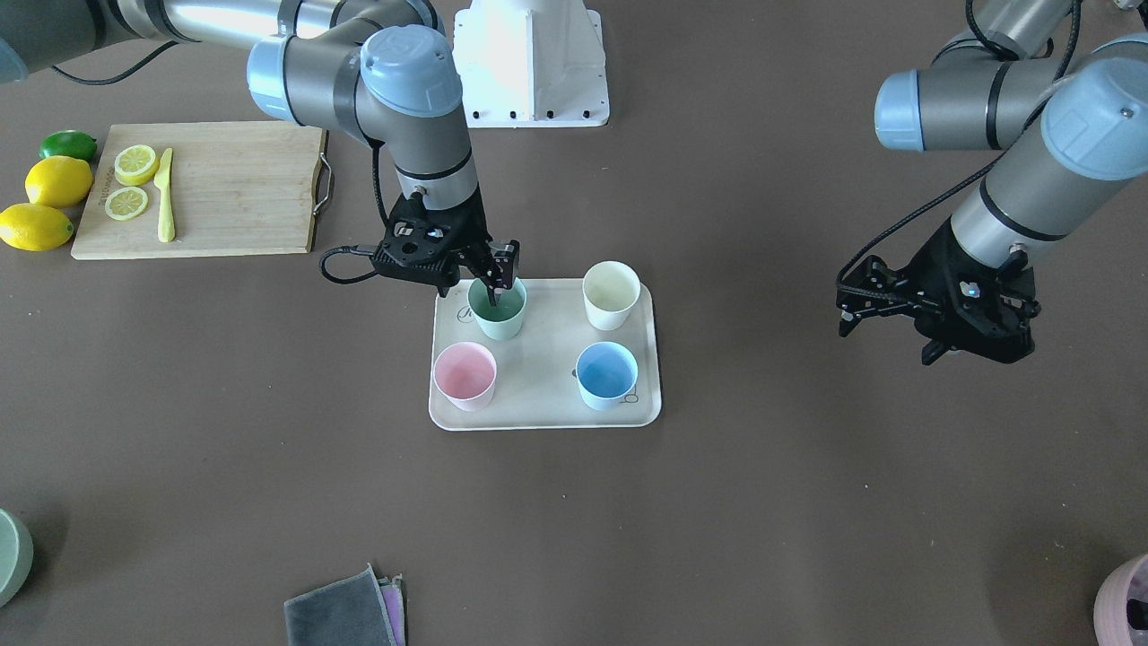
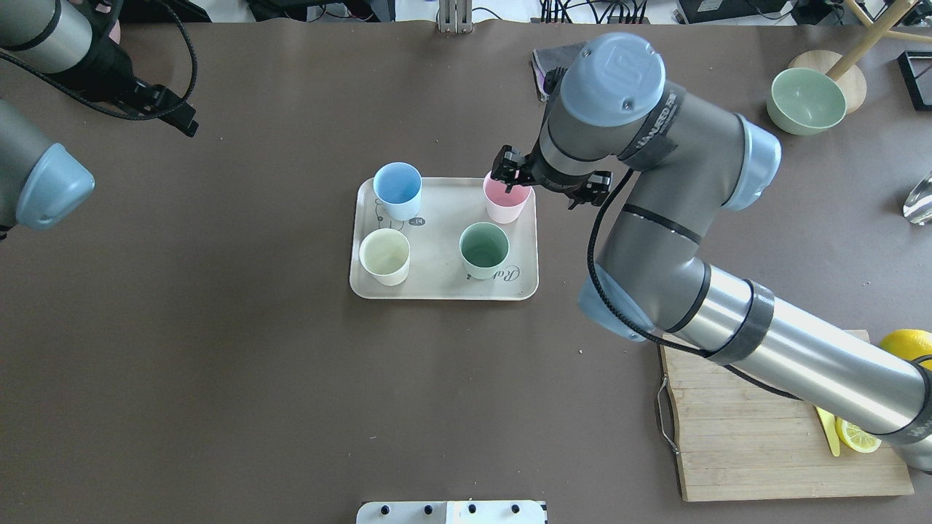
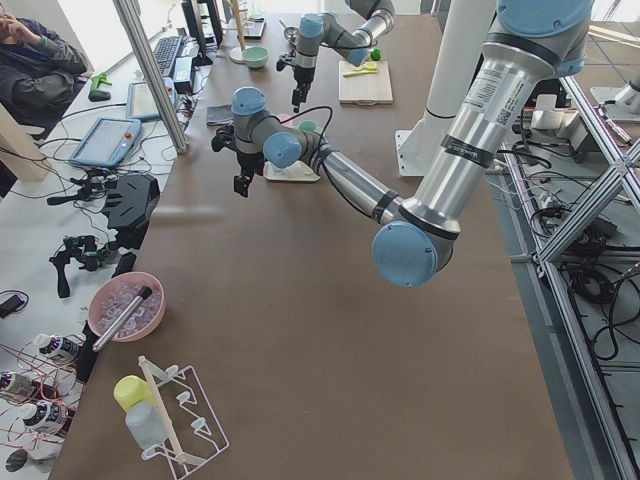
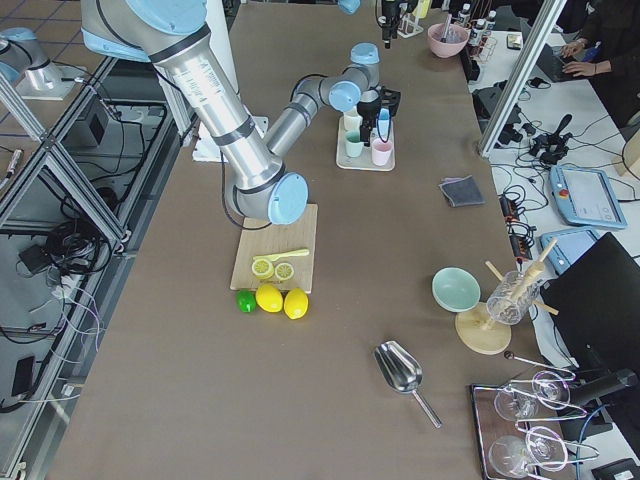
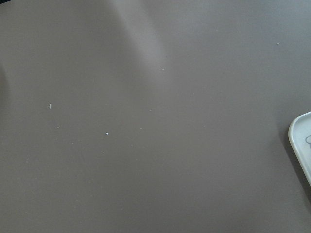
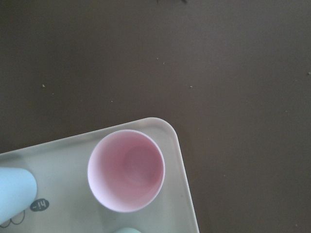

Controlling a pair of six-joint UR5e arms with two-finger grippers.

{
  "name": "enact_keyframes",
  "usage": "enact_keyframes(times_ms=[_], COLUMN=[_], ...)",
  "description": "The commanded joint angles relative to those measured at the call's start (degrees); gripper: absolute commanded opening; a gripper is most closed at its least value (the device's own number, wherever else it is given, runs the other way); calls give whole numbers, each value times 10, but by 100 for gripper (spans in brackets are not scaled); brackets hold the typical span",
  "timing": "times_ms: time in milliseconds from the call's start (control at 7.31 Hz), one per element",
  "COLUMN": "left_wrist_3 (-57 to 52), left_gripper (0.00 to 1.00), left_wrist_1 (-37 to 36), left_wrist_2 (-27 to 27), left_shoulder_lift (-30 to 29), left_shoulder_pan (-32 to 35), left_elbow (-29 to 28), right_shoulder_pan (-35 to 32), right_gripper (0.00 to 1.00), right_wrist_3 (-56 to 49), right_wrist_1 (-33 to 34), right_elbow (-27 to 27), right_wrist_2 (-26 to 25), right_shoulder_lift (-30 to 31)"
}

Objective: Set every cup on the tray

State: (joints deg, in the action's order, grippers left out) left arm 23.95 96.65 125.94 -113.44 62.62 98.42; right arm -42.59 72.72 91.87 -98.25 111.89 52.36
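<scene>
We see all four cups standing on the tray (image 1: pixel 538 413): the mint cup (image 1: pixel 499 314), the cream cup (image 1: pixel 611 296), the pink cup (image 1: pixel 465 377) and the blue cup (image 1: pixel 607 377). The right jaws are released, grasping nothing, and hang low above the tray's end with the mint and pink cups. We judge that a sideways retreat would pass clear above the cups; the pink one stands close to the tray corner. The left jaws, also released, hang well apart over the worktop (image 1: pixel 762 493)
</scene>
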Motion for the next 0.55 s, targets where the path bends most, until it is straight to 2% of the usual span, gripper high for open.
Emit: enact_keyframes(times_ms=[0, 274, 411], left_wrist_3=[-84, -225, -316], left_gripper=[99, 99, 99], left_wrist_1=[-2, -31, -97], left_wrist_2=[4, 25, 47], left_shoulder_lift=[82, 129, 129], left_shoulder_pan=[51, 150, 206], left_elbow=[45, 42, 44], right_shoulder_pan=[-127, -249, -329], right_gripper=[100, 100, 100], right_wrist_3=[-210, -449, -566], right_wrist_1=[17, 16, 16], right_elbow=[-65, -118, -121], right_wrist_2=[86, 145, 197], right_shoulder_lift=[114, 266, 322])
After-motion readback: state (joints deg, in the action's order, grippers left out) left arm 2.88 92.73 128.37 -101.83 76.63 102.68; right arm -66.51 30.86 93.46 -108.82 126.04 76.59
